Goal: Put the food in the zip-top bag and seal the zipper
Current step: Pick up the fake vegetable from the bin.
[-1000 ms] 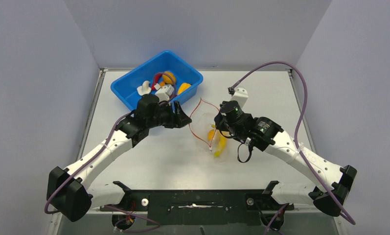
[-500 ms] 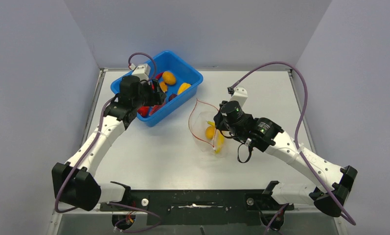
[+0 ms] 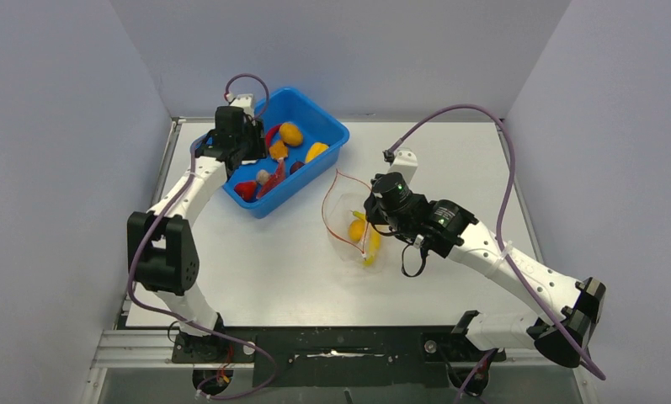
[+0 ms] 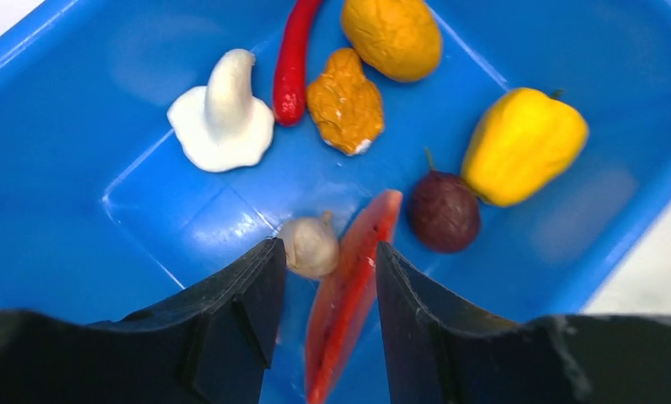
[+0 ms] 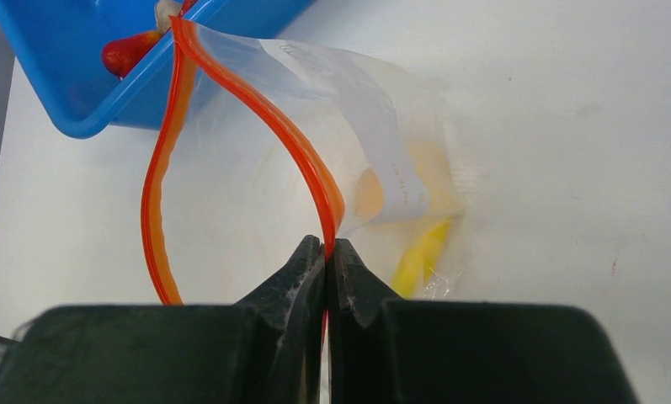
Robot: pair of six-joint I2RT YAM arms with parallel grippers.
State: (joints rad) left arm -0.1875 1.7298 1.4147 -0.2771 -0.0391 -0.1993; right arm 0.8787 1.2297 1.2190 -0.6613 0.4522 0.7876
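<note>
The clear zip-top bag [image 3: 353, 220] lies mid-table with its mouth gaping towards the tub. It holds a yellow banana [image 3: 371, 248] and an orange lump [image 3: 358, 227]. My right gripper [image 3: 367, 210] is shut on the red-orange zipper [image 5: 298, 151], pinched between its fingertips [image 5: 325, 244] and held up. My left gripper [image 4: 327, 252] is open above the blue tub [image 4: 62, 210]. A white garlic [image 4: 311, 244] and a pink-red slice [image 4: 348, 295] lie in the tub beyond its fingertips. In the top view the left gripper [image 3: 249, 158] hangs over the tub's left half.
The tub [image 3: 315, 160] also holds a white mushroom shape [image 4: 222, 118], a red chili [image 4: 294, 59], two orange lumps [image 4: 344, 101], a yellow pepper [image 4: 521, 143] and a dark purple ball [image 4: 444, 210]. Grey walls close in the table on three sides.
My left arm swung from the bag's mouth back to the tub and now hangs over its left half. My right gripper kept its hold on the zipper, shifting slightly left.
</note>
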